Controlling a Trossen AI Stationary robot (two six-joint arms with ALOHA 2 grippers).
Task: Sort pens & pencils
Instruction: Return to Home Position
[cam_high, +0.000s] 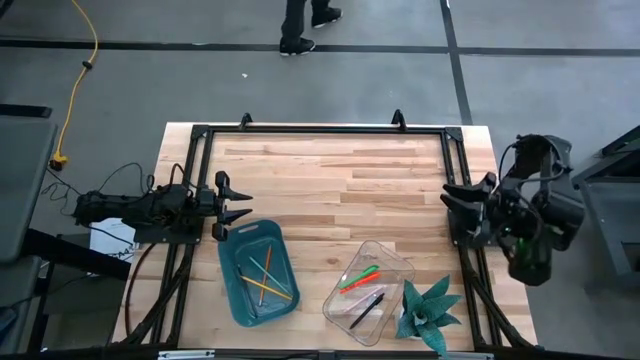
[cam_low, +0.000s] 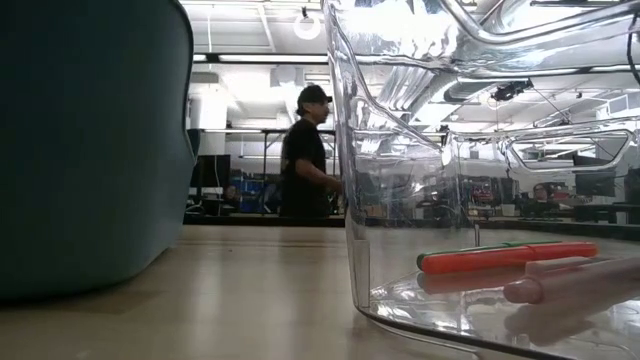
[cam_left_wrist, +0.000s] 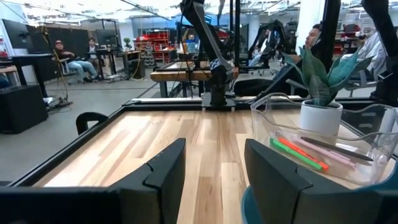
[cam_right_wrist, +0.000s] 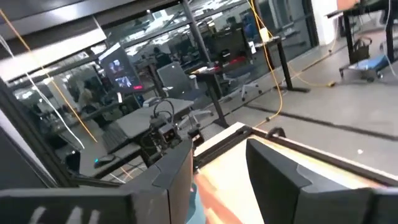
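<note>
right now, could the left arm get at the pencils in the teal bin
Probably yes: the left gripper sits open just beside the teal bin, and nothing covers the pencils inside it.

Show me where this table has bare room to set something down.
Bare wood fills the far and middle of the table, between the open left gripper and the open right gripper. The near edge is crowded: teal bin, transparent bin and potted plant.

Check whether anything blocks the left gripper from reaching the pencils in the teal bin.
Nothing visible does. The left gripper, open, sits at the table's left edge beside the teal bin; the pencils lie in it, uncovered, with only the bin's near wall between. The right gripper waits at the right edge.
</note>
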